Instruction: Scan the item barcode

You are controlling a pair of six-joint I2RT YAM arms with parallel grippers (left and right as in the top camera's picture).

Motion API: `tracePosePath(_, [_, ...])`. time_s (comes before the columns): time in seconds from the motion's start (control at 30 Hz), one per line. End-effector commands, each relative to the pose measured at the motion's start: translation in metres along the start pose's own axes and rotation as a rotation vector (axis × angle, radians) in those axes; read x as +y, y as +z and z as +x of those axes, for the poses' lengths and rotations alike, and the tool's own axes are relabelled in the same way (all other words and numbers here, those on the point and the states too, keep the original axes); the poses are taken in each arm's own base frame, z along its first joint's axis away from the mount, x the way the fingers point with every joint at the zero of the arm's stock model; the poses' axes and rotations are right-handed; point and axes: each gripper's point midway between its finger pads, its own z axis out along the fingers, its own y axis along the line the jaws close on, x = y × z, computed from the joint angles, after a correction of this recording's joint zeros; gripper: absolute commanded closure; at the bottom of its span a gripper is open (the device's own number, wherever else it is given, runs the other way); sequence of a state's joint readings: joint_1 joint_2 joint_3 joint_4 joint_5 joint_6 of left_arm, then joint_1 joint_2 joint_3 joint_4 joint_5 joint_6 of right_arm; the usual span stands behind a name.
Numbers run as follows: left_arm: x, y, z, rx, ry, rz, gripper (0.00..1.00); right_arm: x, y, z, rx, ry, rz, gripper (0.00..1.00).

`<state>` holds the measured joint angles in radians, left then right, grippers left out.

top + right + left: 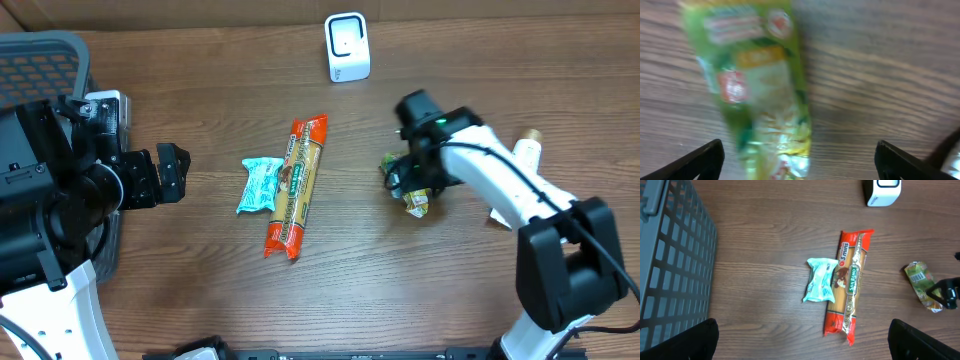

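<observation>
Green packet (762, 115) lies loose on the tabletop (200, 285) between my spread right jaws; left jaws spread too. Next, I judge: pinch it, carry it to the white scanner (347, 47).

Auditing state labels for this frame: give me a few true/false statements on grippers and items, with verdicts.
1. The right gripper is shut on the green packet. False: its fingers stand wide apart, the packet lying on the table between them.
2. The left gripper is open and empty. True.
3. The teal packet lies right beside the pasta pack, on the basket's side. True.
4. The white scanner sits inside the basket. False: it stands on the table, away from the basket.
</observation>
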<state>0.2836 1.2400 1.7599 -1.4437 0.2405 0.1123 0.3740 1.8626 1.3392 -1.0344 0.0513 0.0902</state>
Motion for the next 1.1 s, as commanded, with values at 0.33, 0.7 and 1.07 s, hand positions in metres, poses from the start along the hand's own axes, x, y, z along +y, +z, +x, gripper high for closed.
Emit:
tracePosePath(0.33, [-0.001, 0.000, 0.001, -0.001, 0.015, 0.010, 0.00, 0.026, 0.027, 0.019, 0.001, -0.086, -0.223, 0.34])
tracePosePath(0.7, [-0.001, 0.000, 0.001, -0.001, 0.015, 0.009, 0.00, 0.031, 0.038, 0.027, 0.002, -0.064, -0.299, 0.88])
tracePosePath(1.07, [-0.001, 0.000, 0.001, -0.001, 0.015, 0.010, 0.00, 0.076, -0.081, -0.037, -0.149, -0.060, -0.789, 0.96])
